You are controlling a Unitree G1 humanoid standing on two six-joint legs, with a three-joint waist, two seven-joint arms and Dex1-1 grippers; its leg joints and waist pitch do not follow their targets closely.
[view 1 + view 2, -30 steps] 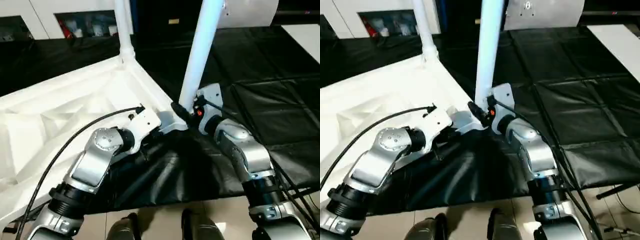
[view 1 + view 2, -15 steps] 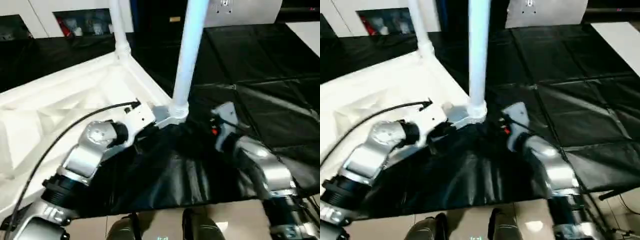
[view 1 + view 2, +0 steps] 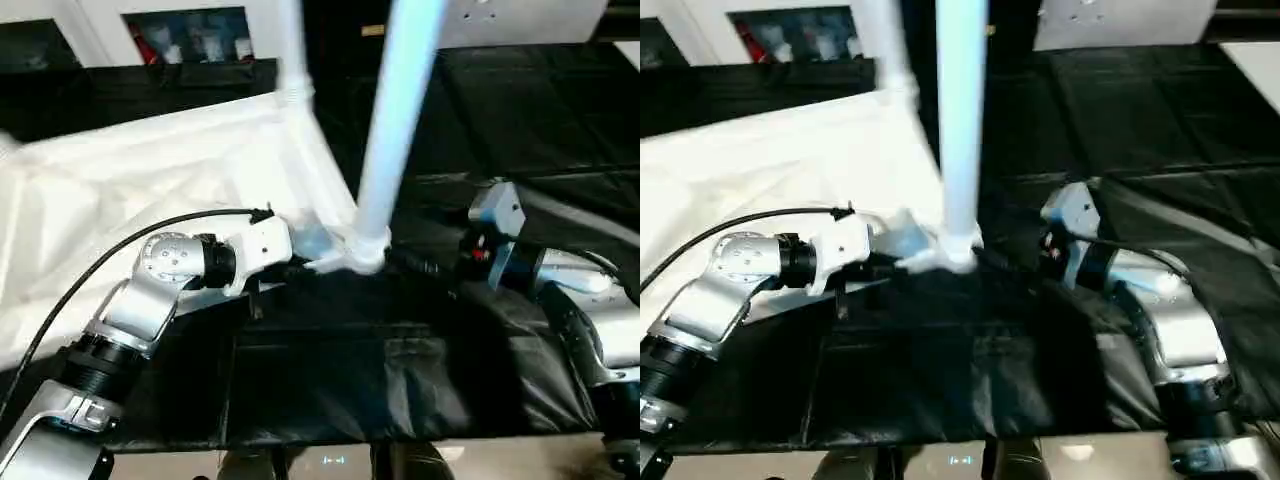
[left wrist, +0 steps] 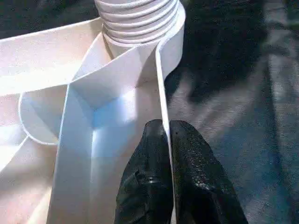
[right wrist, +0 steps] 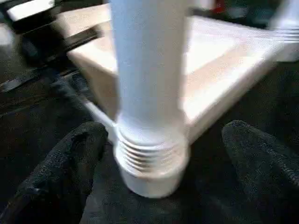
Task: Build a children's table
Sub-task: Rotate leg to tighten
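Note:
The children's table top point(image 3: 150, 180) lies upside down on the black sheet, its ribbed underside facing up. A white leg point(image 3: 395, 130) stands upright in the near corner socket, and its threaded base point(image 5: 149, 154) sits in the socket. A second leg point(image 3: 292, 60) stands in the far corner. My left gripper point(image 4: 165, 125) is shut on the thin rim wall of the top point(image 4: 161, 84), just beside the near corner. My right gripper point(image 5: 166, 133) is open, one finger point(image 5: 70, 158) on each side of the near leg's base and apart from it. It also appears to the right of that leg point(image 3: 425, 265).
The black sheet point(image 3: 400, 380) lies in folds over the work surface and hangs over its front edge. My feet and pale floor point(image 3: 330, 462) show below. Shelves point(image 3: 190, 40) and a grey panel point(image 3: 520, 15) stand at the back.
My right gripper has let go of the near leg, opened wide and drawn back to the right. The left gripper keeps its hold on the rim. The camera has shifted.

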